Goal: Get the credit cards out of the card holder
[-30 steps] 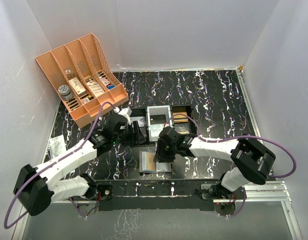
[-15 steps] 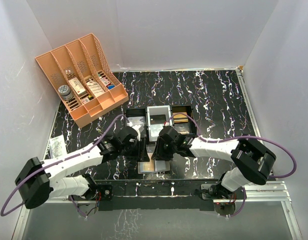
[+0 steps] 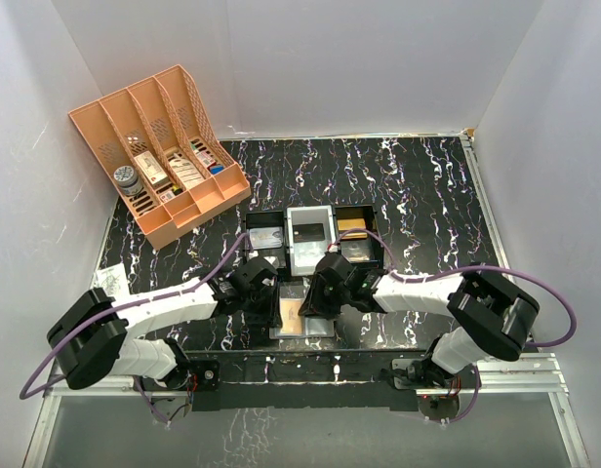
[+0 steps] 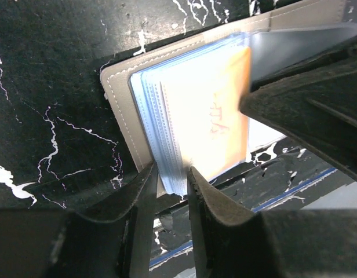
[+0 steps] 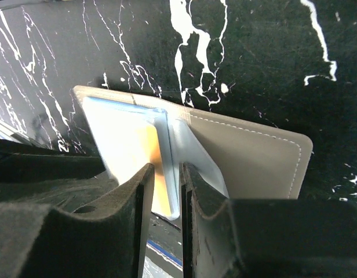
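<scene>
My right claw is closing on one clear, glossy plastic sleeve of the flat grey stitched card holder, which lies open on the black marbled bench at its near edge. My left claw straddles the corner of the sleeve stack; whether it pinches, I cannot tell. A thin gold-orange credit card sits inside a sleeve. I fear the slippery sleeve may slip out or tear, or the light holder may lift with it.
</scene>
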Available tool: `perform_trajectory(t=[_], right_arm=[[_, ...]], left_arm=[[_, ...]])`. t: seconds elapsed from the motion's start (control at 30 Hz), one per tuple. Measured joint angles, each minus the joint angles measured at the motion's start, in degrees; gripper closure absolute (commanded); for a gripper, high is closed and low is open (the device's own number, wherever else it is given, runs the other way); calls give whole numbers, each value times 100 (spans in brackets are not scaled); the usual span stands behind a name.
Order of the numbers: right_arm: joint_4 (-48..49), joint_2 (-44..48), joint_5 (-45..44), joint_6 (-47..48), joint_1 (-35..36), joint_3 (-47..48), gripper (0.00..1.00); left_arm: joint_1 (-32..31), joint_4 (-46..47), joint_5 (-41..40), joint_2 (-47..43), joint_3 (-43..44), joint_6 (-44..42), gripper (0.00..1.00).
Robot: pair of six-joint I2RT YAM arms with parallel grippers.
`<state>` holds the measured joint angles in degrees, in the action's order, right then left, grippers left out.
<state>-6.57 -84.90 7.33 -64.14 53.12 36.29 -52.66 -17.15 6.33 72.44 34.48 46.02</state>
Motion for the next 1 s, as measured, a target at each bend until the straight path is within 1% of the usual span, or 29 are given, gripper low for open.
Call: perform_trajectory(t=[0.27, 0.37, 0.43, 0.67, 1.0], right_arm=[[490, 11, 90, -155, 0, -201, 84], [640, -15, 173, -144, -4, -245, 96], [691, -68, 212, -116, -26, -245, 100], [846, -66, 319, -9, -109, -326, 100], [1123, 214, 881, 227, -518, -774, 100]], left_arm=[[-9, 0, -17, 155, -44, 7, 85], [-9, 24, -13, 179, -61, 11, 87], [-24, 13, -7, 212, -63, 11, 87], [-44, -24, -35, 240, -63, 52, 90], [-79, 118, -37, 326, -63, 101, 90]])
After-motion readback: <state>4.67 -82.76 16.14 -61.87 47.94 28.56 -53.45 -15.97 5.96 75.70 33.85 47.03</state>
